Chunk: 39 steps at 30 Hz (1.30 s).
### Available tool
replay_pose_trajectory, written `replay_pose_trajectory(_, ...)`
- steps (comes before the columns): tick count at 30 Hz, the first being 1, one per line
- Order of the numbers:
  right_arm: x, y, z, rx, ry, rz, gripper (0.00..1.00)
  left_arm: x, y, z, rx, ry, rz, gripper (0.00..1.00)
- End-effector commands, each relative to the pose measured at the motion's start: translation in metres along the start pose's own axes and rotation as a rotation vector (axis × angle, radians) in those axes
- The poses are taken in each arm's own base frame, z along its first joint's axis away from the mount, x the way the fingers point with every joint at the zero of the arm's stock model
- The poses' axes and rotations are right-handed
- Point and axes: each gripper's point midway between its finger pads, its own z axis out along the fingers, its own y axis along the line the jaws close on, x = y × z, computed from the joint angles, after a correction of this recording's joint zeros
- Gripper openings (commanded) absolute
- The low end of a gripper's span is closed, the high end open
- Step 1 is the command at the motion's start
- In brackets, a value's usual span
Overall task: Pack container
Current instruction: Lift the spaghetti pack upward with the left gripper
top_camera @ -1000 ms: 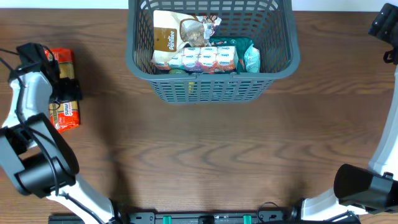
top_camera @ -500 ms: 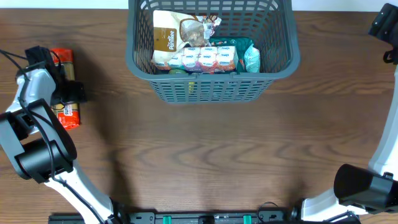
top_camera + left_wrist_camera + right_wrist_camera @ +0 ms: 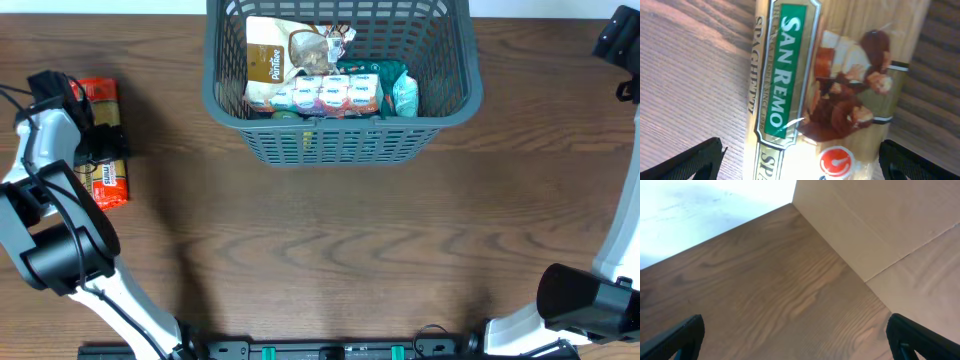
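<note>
Overhead light: bright and even; the table (image 3: 330, 250) carries a soft sheen and no hard glare.
Shadows: a faint, soft-edged one lies under the container (image 3: 340, 145) at its near wall.
Left wrist focus: the spaghetti packet (image 3: 830, 90) fills the view slightly soft, with a small white glint on its film.
Right wrist exposure: the far-left area is blown out to white, and the wood grain is soft.
Near corners: the left fingertips (image 3: 690, 161) and right fingertips (image 3: 675, 336) are dark, featureless shapes.
</note>
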Motion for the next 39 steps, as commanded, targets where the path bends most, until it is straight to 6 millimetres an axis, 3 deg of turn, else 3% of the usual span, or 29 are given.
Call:
replay_pose_trajectory(1,-0.005,-0.007,-0.005,0.012,-0.018,0.026,0.99,0.003,0.0,0.015,0.011,0.034,-0.012,0.98)
replay_pose_trajectory(6,-0.005,-0.007,-0.005,0.012,-0.018,0.027,0.99,0.02,-0.019,0.034,0.1,0.103,-0.006,0.98)
replay_pose_trajectory(16,-0.005,-0.007,-0.005,0.012,-0.018,0.027,0.99,0.037,-0.025,0.052,0.122,0.177,0.001,0.98)
replay_pose_trajectory(18,-0.005,-0.007,-0.005,0.012,-0.018,0.027,0.99,0.038,-0.026,0.052,0.124,0.178,0.0,0.8)
replay_pose_trajectory(19,-0.005,-0.007,-0.005,0.012,-0.018,0.027,0.99,0.038,-0.026,0.052,0.125,0.181,0.001,0.62)
replay_pose_trajectory(20,-0.005,-0.007,-0.005,0.012,-0.018,0.027,0.99,0.039,-0.026,0.052,0.126,0.184,0.001,0.36)
replay_pose_trajectory(22,-0.005,-0.007,-0.005,0.012,-0.018,0.027,0.99,0.04,-0.026,0.051,0.126,0.187,0.001,0.06)
replay_pose_trajectory(28,-0.005,-0.007,-0.005,0.012,-0.018,0.027,0.99,0.041,-0.026,0.049,0.126,0.192,0.001,0.06)
replay_pose_trajectory(32,-0.005,-0.007,-0.005,0.012,-0.018,0.027,0.99,0.03,-0.023,0.035,0.122,0.149,-0.002,0.06)
replay_pose_trajectory(35,-0.005,-0.007,-0.005,0.012,-0.018,0.027,0.99,0.006,-0.017,0.005,0.114,0.058,-0.012,0.05)
replay_pose_trajectory(39,-0.005,-0.007,-0.005,0.012,-0.018,0.027,0.99,-0.032,-0.007,-0.052,0.098,-0.107,-0.022,0.06)
